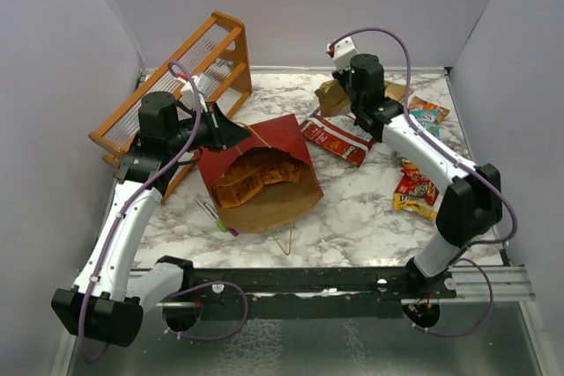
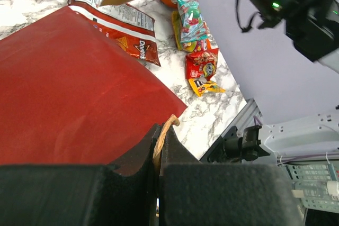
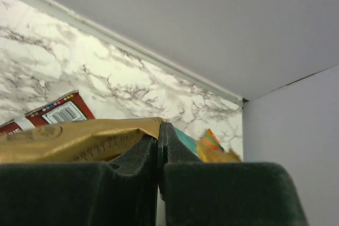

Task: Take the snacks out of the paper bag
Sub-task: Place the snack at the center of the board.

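Note:
The dark red paper bag lies on its side mid-table, its brown mouth facing the arms, with orange snacks inside. My left gripper is at the bag's far left corner, shut on a tan loop handle over the red paper bag. At the back, my right gripper is shut on the edge of a gold-brown packet, held well above the table. A red chip packet lies flat between bag and right gripper. More snacks lie at the right edge.
An orange woorack stands at the back left, close behind the left arm. Green and pink markers lie by the bag's near left corner. The bag's other handle trails toward the front rail. White walls enclose the table.

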Robot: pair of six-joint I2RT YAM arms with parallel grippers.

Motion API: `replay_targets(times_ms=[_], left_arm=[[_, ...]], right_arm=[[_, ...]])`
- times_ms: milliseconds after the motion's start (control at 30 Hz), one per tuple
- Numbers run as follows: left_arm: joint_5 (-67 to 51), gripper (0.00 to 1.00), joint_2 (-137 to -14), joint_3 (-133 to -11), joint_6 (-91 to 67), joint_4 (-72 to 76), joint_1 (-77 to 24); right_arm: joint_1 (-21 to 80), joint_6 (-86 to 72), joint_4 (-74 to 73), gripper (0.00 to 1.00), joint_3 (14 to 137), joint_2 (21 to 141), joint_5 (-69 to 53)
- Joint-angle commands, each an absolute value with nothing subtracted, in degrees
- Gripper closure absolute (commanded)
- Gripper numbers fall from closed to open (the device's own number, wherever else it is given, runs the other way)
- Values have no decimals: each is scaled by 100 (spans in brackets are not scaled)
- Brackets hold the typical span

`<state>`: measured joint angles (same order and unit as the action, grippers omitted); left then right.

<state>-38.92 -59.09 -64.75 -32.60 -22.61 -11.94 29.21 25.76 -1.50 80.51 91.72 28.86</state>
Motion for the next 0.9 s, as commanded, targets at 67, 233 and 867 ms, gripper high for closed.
replay_targets(times_ms=[67,233,867], left_arm=[[-3826,100,-5735,-6609,-3241,-2376,-1160],[-3823,100,-5706,-6597,-3207,-2423,-1158],[-3818,100,-5762,-6542,-3088,-2478,-1156]], right_arm=[[2399,2199,-291,99,9165,10023,2168],[2111,2378,-416,99,9701,10586,2149],[2188,1153,-1791,99,9786,11687,1047]])
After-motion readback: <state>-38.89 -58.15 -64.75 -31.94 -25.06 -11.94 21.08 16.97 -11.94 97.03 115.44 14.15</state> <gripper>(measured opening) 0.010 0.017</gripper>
